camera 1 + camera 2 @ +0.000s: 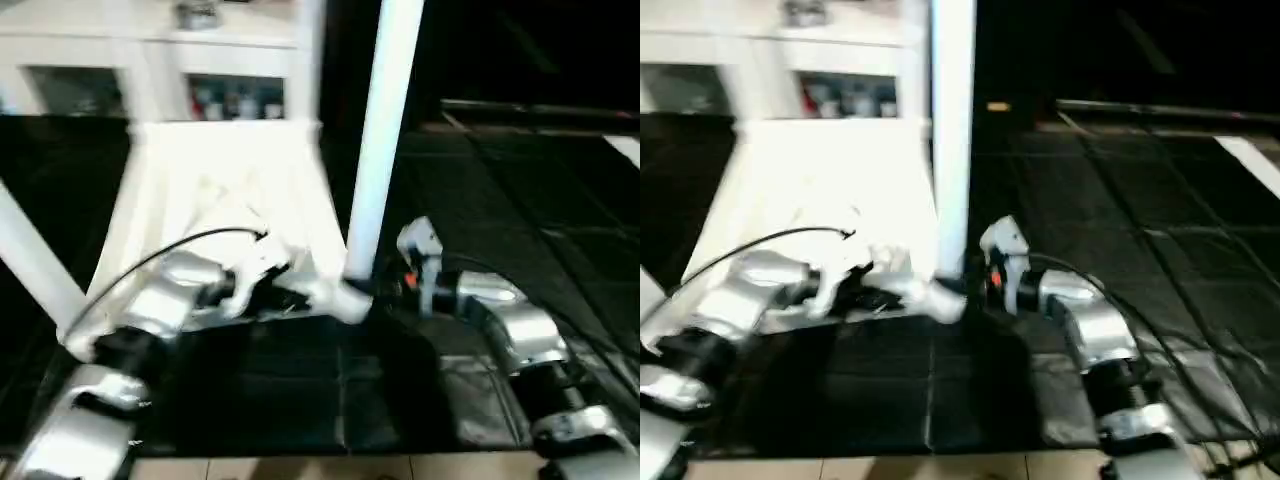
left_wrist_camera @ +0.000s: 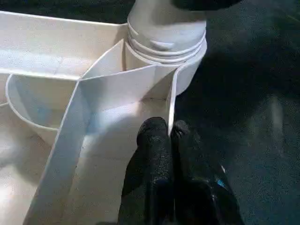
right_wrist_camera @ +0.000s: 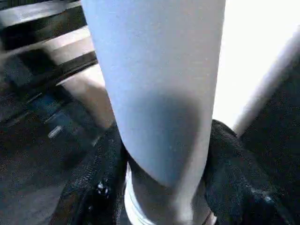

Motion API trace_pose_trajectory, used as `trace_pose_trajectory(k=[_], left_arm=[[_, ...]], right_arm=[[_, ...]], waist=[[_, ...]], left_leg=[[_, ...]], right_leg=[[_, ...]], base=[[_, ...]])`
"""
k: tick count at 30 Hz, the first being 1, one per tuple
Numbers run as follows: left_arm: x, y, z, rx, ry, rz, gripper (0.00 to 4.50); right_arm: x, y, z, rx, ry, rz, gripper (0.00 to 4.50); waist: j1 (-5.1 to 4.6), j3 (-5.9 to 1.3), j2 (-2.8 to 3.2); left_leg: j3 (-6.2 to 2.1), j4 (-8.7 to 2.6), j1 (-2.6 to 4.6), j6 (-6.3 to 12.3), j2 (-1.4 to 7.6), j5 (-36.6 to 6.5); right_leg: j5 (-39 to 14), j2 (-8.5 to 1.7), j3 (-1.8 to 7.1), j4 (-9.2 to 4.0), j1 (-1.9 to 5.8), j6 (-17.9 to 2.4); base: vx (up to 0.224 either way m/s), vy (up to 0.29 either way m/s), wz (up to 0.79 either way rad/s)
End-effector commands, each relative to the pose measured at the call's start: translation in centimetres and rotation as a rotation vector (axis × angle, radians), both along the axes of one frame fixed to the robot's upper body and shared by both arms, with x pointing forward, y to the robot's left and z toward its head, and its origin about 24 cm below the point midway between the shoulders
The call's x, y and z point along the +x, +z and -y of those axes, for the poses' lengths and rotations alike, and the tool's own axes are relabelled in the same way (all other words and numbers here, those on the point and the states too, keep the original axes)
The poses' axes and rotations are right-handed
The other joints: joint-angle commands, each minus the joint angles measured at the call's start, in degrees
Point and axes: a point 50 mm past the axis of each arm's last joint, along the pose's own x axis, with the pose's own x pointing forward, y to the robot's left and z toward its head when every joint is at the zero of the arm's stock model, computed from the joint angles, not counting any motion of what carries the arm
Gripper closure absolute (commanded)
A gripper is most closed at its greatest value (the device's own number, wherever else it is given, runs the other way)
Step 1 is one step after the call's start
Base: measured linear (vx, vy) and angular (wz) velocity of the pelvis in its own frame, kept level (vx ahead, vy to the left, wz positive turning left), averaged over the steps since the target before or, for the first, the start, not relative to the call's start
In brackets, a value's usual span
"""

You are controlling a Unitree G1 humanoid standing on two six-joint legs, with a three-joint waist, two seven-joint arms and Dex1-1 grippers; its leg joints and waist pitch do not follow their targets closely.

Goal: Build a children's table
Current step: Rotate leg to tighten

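Observation:
The children's table lies upside down on the dark floor, its white ribbed top (image 1: 220, 170) facing up. A white leg (image 1: 385, 130) stands upright in the near corner socket (image 2: 166, 42). My left gripper (image 2: 164, 140) is shut on the thin rim wall of the table top just beside that socket, one black finger on each side of the wall. My right gripper (image 1: 385, 285) is around the base of the same leg (image 3: 159, 84), and its black fingers (image 3: 91, 183) press against the tube on both sides. Another leg (image 1: 30, 260) slants up at the left corner.
A white cabinet (image 1: 150, 60) with glass doors stands behind the table top. Black floor mats (image 1: 520, 190) stretch to the right and in front. A black cable (image 1: 170, 250) arcs over my left forearm. A pale floor strip (image 1: 300, 468) runs along the near edge.

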Motion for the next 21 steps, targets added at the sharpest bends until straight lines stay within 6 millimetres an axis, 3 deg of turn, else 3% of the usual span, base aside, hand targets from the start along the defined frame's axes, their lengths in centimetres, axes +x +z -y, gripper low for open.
trace_pose_trajectory(k=[1,6,8,12,16,21], left_arm=[[1.2,2.9,2.9,-0.12,0.023,0.098,4.5],[2.7,3.6,4.6,-0.117,0.192,0.141,4.5],[2.8,3.5,4.8,-0.104,0.198,0.147,4.5],[2.5,3.4,4.5,-0.084,0.17,0.157,4.5],[2.2,3.1,3.4,-0.07,0.128,0.147,4.5],[1.5,2.8,2.1,-0.06,0.009,0.145,4.5]], right_arm=[[-0.6,-0.9,-3.2,0.006,0.026,-0.065,2.5],[0.3,-0.7,-6.0,-0.019,-0.094,-0.059,2.5],[0.4,-0.5,-6.6,-0.015,-0.094,-0.044,1.96],[0.4,0.1,-7.2,0.017,-0.085,-0.027,1.73],[0.1,0.2,-5.6,0.031,-0.075,-0.007,1.33],[-0.4,0.3,-2.8,0.02,0.003,0.019,0.99]], waist=[[0.36,-3.72,0.29],[-0.03,-3.83,0.53],[0.13,-3.94,0.56],[0.12,-3.99,0.62],[0.22,-3.84,0.38],[0.51,-3.88,0.64]], left_leg=[[0.51,-3.81,-0.34,-0.46,-0.67,-13.0],[0.61,-3.7,-0.39,0.0,-0.77,-11.5],[0.62,-3.65,-0.28,0.24,-0.74,-11.5],[0.68,-3.67,-0.36,1.34,-0.7,-10.1],[0.75,-3.78,-0.21,1.54,-0.65,-11.3],[0.71,-3.79,-0.07,2.3,-0.43,-11.5]], right_leg=[[-19.3,-2.35,1.86,-4.86,3.39,-9.1],[-14.3,-2.15,1.94,-4.54,3.41,-10.7],[-13.7,-2.28,1.93,-4.53,3.54,-11.0],[-9.4,-2.2,2.0,-4.21,3.81,-12.1],[-11.1,-2.24,2.01,-4.46,3.83,-11.8],[-8.9,-2.25,2.1,-4.18,3.81,-12.8]], base=[[0.0,0.0,0.0],[0.0,0.0,0.0],[0.0,0.0,0.0],[0.0,0.0,0.0],[0.0,0.0,0.0],[0.0,0.0,0.0]])
